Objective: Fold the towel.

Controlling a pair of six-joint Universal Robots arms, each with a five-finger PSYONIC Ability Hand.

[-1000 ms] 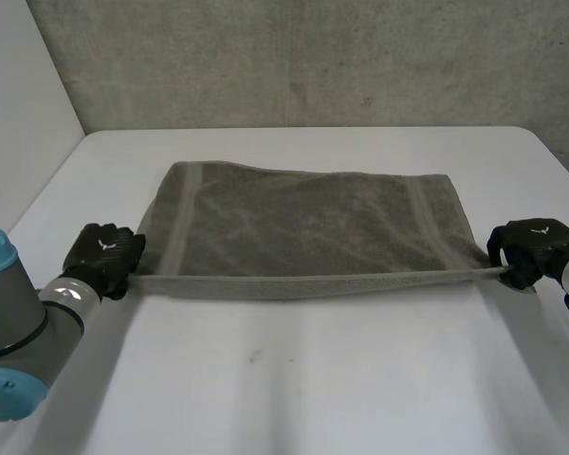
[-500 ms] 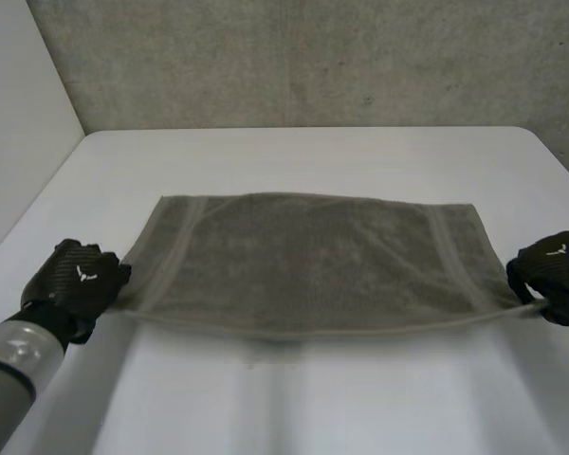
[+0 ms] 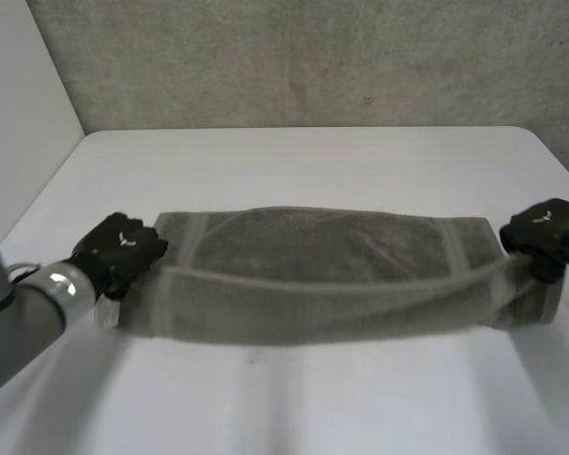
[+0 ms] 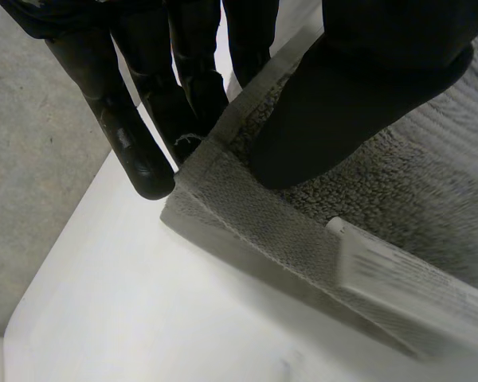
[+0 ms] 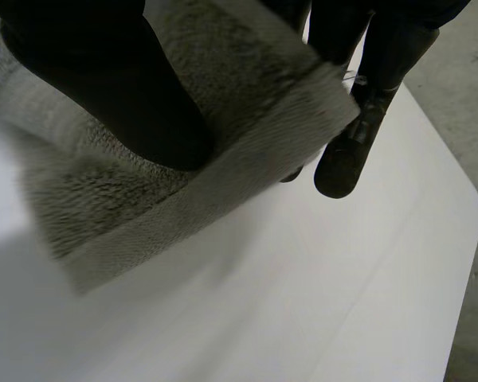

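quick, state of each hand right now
Left hand: shut, pinching one corner of the grey terry towel.
Right hand: shut, pinching the towel's corner at the opposite end.

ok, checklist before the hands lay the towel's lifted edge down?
1. Grip of left hand: thumb and fingers pinch a corner of the towel. ok
2. Grip of right hand: thumb and fingers pinch the opposite corner. ok
3. Held edge taut between the hands: it bows down mid-span. not ok
4. Held edge lined up with the far edge: short of it in the head view. not ok
5. Far part of the towel flat on the table: ok
6. Whether the label beside the left hand's thumb will end up inside the fold: cannot tell
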